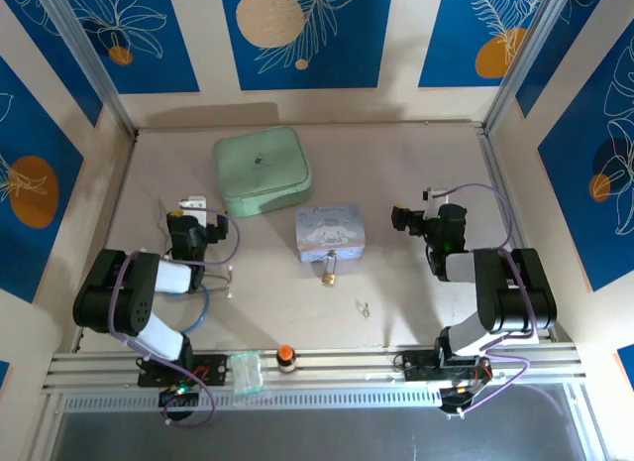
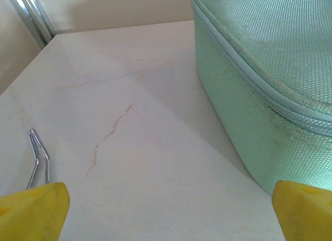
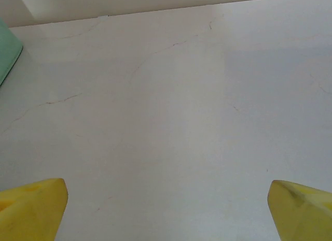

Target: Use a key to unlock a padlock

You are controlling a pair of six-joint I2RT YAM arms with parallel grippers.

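The small brass padlock point(image 1: 328, 274) lies on the table just in front of the pastel cartoon tin point(image 1: 331, 231). The tiny silvery key point(image 1: 365, 307) lies loose a little nearer and to the right of it. My left gripper point(image 1: 191, 203) rests far left of both, beside the mint-green case. In the left wrist view it point(image 2: 168, 199) is open, yellow fingertips point(image 2: 36, 207) wide apart over bare table. My right gripper point(image 1: 434, 199) sits right of the tin. In the right wrist view it point(image 3: 166, 197) is open too, with nothing between the fingertips point(image 3: 31, 204).
A mint-green zipped case point(image 1: 263, 171) stands at the back centre-left, close on the left gripper's right point(image 2: 270, 80). Thin silver forceps point(image 2: 39, 155) lie ahead-left of the left fingers. An orange-capped bottle point(image 1: 286, 357) and a clear bag point(image 1: 245, 372) sit on the front rail.
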